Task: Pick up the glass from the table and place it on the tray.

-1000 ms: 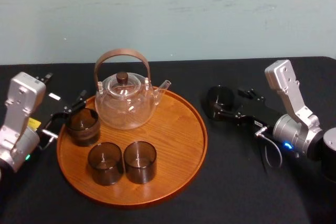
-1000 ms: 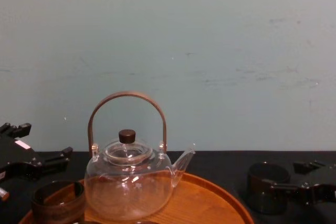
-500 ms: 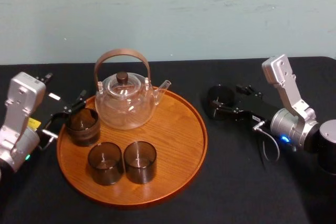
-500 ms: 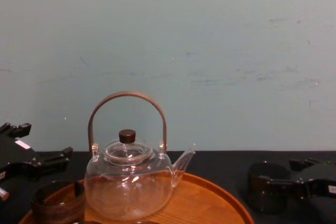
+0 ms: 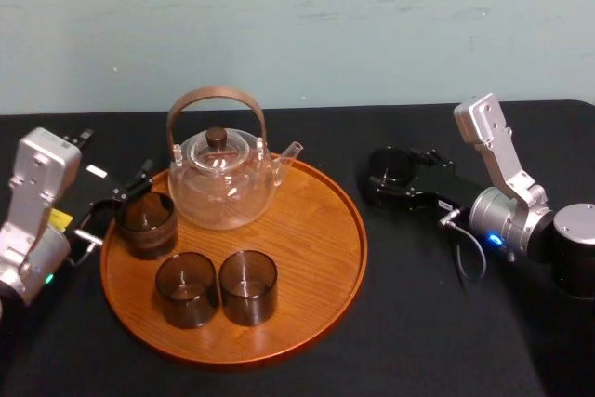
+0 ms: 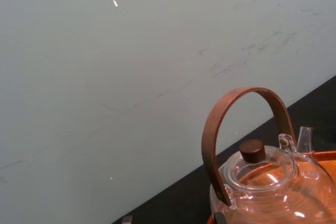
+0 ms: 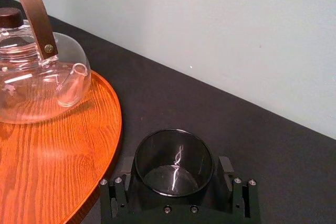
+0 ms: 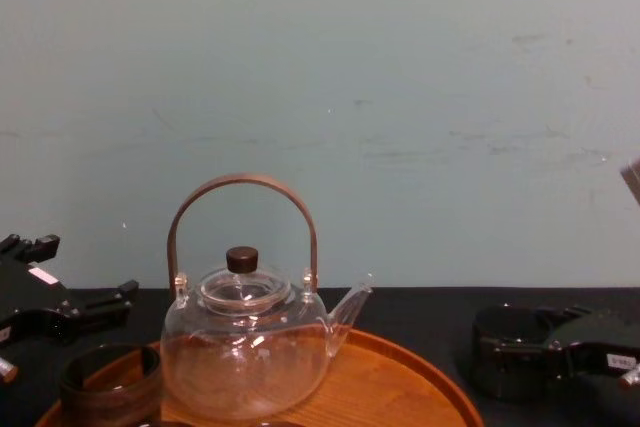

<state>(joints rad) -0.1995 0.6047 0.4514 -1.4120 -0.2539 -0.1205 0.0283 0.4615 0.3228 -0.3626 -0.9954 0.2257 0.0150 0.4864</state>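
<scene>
The glass [image 5: 388,172] is a dark smoky tumbler standing on the black table to the right of the tray [image 5: 307,230]. My right gripper [image 5: 395,181] is open around the glass. In the right wrist view its two black fingers [image 7: 119,186] stand on either side of the glass [image 7: 174,163]. The chest view has the glass [image 8: 503,349] low at the right. The round orange-brown tray [image 7: 58,156] lies just to the glass's left. My left gripper [image 5: 118,204] rests open at the tray's left edge, beside a glass that stands on the tray.
A clear glass teapot [image 5: 223,178] with a brown hoop handle stands at the back of the tray. Three dark glasses [image 5: 146,223] [image 5: 186,288] [image 5: 247,285] stand on the tray's left and front. The tray's right half is bare wood. A pale wall rises behind the table.
My right arm has swung slightly left and forward, and the glass between its fingers has not moved. The left arm has not moved.
</scene>
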